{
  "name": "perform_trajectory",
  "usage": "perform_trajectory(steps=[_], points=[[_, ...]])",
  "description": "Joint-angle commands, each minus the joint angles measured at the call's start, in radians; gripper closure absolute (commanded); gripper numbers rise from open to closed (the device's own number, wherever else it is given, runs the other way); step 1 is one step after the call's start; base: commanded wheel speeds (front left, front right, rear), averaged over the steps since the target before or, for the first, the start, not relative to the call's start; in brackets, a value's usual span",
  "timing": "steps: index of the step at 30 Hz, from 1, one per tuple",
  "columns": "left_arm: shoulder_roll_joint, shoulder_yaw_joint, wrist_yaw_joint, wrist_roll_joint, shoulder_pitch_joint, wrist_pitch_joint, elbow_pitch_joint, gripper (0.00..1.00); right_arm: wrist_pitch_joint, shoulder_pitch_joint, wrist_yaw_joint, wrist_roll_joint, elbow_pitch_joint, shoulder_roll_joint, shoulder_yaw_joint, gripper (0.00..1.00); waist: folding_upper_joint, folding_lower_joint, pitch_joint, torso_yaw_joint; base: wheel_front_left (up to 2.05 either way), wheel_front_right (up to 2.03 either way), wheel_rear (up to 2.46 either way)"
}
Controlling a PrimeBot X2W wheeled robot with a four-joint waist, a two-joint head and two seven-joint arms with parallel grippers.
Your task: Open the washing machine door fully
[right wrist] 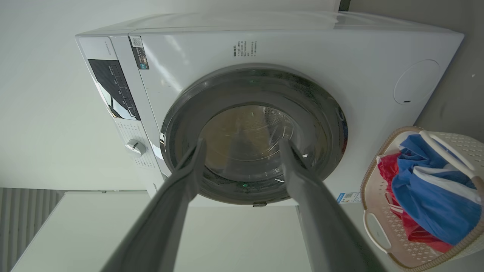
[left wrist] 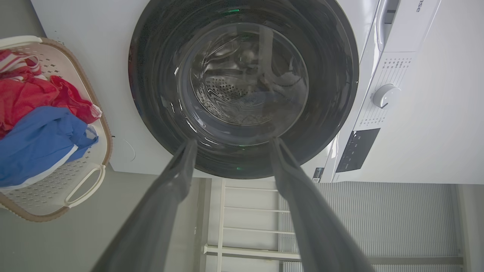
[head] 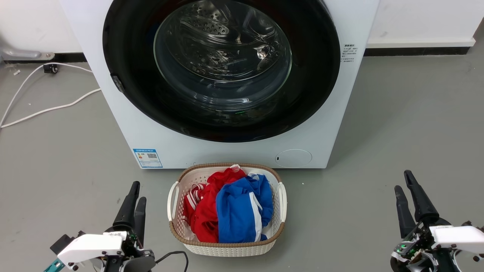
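Observation:
The washing machine door (head: 223, 68) is a big round glossy black ring with a clear glass bowl, lying flush against the white machine (head: 124, 124). A small dark catch (head: 117, 83) sits on its left edge. My left gripper (head: 138, 190) rests low at the left, well short of the machine, fingers apart and empty. My right gripper (head: 402, 180) rests low at the right, also open and empty. The left wrist view looks along the left gripper (left wrist: 232, 140) at the door (left wrist: 242, 87). In the right wrist view, the right gripper (right wrist: 242, 140) frames the door (right wrist: 249, 128).
A white woven basket (head: 282, 196) holding red and blue clothes stands on the grey floor just in front of the machine, between my grippers. White cables (head: 45, 109) trail across the floor at the left. A wall runs behind the machine.

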Motion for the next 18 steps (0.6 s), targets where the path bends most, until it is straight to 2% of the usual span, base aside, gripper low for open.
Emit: perform_trajectory(steps=[1, 9, 18], points=[[0.003, -0.01, -0.001, 0.002, -0.023, -0.01, -0.024, 0.0, -0.009, -0.012, 0.0, -0.01, -0.027, -0.002, 0.005, 0.0, 0.0, 0.0, 0.0, 0.0, 0.0, 0.0, 0.0], [0.014, -0.059, -0.001, 0.071, -0.034, -0.054, -0.045, 0.0, -0.049, -0.003, 0.001, -0.073, -0.053, -0.011, 0.032, 0.0, 0.0, 0.0, 0.0, 0.003, 0.0, 0.0, 0.0], [0.009, -0.077, -0.002, 0.257, -0.035, -0.093, -0.088, 0.0, -0.087, -0.001, 0.001, -0.285, -0.088, -0.025, 0.043, 0.0, 0.0, 0.0, 0.001, 0.005, 0.0, 0.0, 0.0]])
